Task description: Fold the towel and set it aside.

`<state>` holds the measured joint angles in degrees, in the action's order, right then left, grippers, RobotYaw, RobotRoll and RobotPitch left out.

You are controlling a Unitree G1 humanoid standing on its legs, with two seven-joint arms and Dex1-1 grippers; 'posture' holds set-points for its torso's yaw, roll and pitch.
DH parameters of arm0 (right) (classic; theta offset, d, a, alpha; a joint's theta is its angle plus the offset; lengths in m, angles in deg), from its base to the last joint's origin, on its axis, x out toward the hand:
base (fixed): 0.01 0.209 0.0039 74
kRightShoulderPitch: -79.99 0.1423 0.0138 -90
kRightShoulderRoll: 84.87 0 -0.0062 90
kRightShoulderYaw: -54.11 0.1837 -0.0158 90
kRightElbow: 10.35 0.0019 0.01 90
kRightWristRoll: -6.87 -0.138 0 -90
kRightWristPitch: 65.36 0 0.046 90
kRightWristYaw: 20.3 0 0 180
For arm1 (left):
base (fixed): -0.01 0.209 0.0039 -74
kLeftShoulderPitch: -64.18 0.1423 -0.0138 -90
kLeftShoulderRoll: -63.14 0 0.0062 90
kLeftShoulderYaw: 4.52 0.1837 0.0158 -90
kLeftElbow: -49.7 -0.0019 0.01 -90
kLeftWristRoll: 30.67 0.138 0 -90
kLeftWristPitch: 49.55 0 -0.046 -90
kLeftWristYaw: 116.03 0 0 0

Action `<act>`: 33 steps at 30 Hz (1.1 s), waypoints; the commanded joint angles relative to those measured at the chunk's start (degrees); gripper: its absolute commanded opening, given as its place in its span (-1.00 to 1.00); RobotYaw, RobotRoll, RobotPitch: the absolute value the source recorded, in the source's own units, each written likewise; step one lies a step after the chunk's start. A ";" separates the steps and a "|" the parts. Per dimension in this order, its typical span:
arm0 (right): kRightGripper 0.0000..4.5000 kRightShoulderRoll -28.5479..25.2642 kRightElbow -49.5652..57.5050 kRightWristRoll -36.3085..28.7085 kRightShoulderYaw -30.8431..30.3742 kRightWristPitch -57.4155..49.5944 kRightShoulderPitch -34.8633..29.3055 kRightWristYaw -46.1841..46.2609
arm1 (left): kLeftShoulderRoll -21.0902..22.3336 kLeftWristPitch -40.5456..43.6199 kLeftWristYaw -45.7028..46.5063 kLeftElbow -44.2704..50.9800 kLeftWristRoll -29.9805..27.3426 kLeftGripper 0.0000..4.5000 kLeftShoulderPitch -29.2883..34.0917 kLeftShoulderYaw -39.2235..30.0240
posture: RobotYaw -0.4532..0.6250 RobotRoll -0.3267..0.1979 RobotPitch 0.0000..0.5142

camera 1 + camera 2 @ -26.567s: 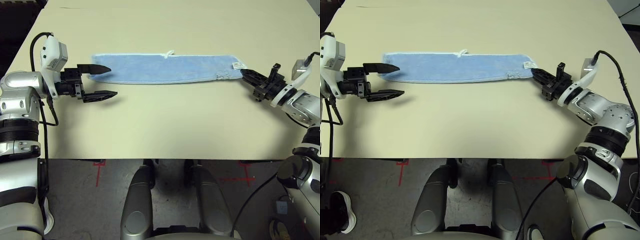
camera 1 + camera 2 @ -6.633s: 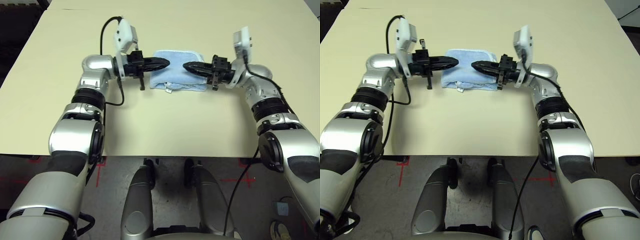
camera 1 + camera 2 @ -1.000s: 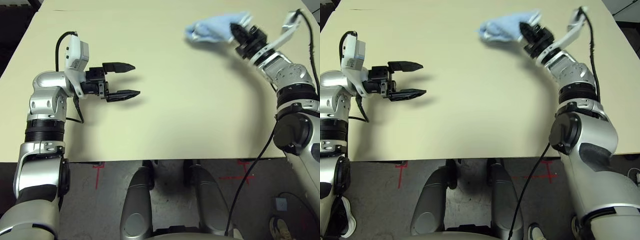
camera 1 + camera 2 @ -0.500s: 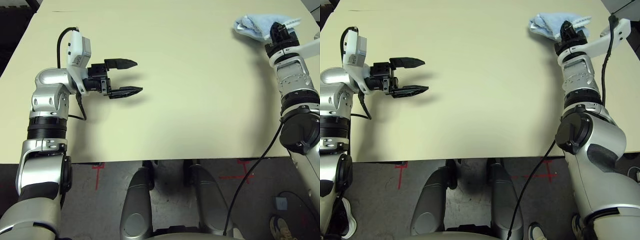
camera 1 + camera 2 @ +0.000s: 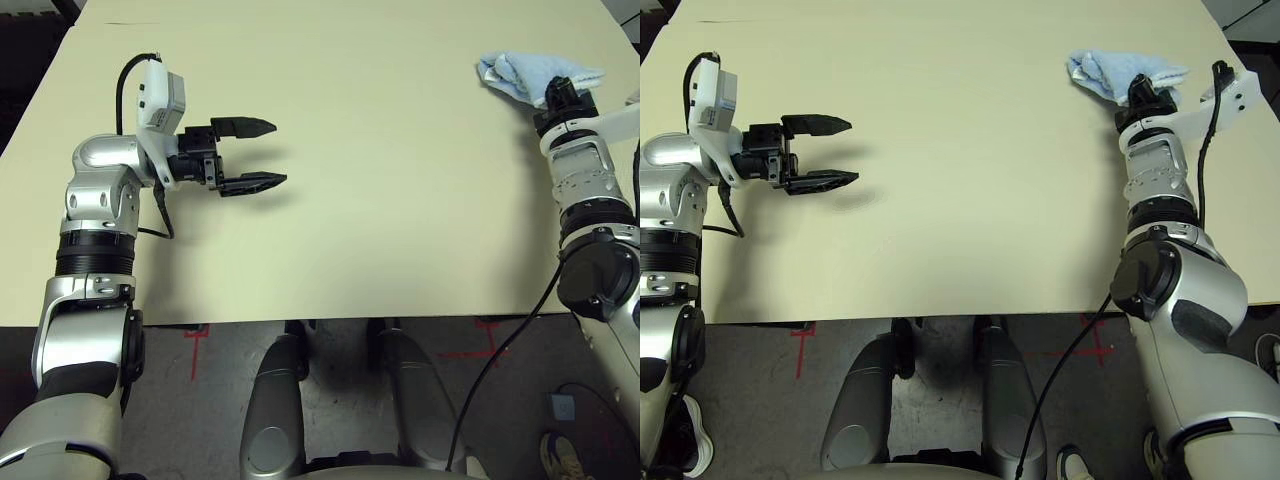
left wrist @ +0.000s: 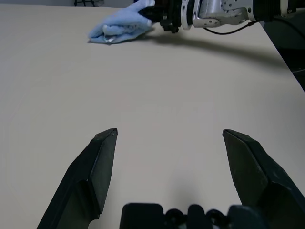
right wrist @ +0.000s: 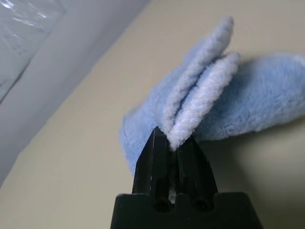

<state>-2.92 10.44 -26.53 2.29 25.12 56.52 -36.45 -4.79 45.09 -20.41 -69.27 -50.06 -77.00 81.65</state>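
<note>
Fingers of the right gripper (image 7: 174, 143) pinch the folded blue towel (image 5: 530, 74) (soft and bunched up) at the table's (image 5: 380, 180) far right corner. Left gripper (image 5: 262, 153) fingers are wide apart, holding nothing.

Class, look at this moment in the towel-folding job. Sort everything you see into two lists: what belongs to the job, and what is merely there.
Part of the job:
- towel, bunched at the table's far right
- right gripper, shut on the towel's edge
- left gripper, open, holding nothing

Merely there:
- table
- red tape marks on the floor
</note>
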 commanded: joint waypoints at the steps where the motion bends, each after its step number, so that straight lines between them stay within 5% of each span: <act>1: -0.98 0.44 1.85 -1.17 0.70 -2.61 -1.50 3.11 | -0.33 1.39 -0.48 1.18 -0.85 1.00 -0.03 0.80 | -0.30 0.25 0.07; 7: -0.98 1.85 3.83 -2.62 1.65 -4.93 -2.15 6.31 | -1.72 4.64 0.59 2.93 -1.96 1.00 -1.97 0.76 | -0.30 0.25 0.06; 13: -0.05 1.49 8.25 -4.33 1.37 -13.33 -4.02 6.47 | -1.44 4.32 0.18 2.24 -1.81 1.00 -1.97 0.93 | -0.30 0.25 0.06; 19: 0.94 -0.45 20.61 -7.90 -0.65 -33.04 -8.93 5.75 | -1.63 5.22 1.40 2.04 -1.92 1.00 -1.71 0.59 | -0.33 0.25 0.08; 26: 0.99 -5.85 33.76 -9.44 -6.69 -49.72 -10.78 0.25 | -3.03 8.79 12.28 2.35 -2.54 1.00 -1.11 -2.80 | -0.33 0.25 0.08; 33: 0.99 -6.56 40.53 -2.75 -16.95 -35.02 -14.02 -17.02 | -10.39 8.37 38.77 5.41 -1.16 1.00 1.47 -10.64 | -0.32 0.25 0.06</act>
<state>-9.72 50.67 -31.56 -13.59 -14.69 43.76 -51.24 -14.19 54.27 11.93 -65.44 -51.75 -77.05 72.99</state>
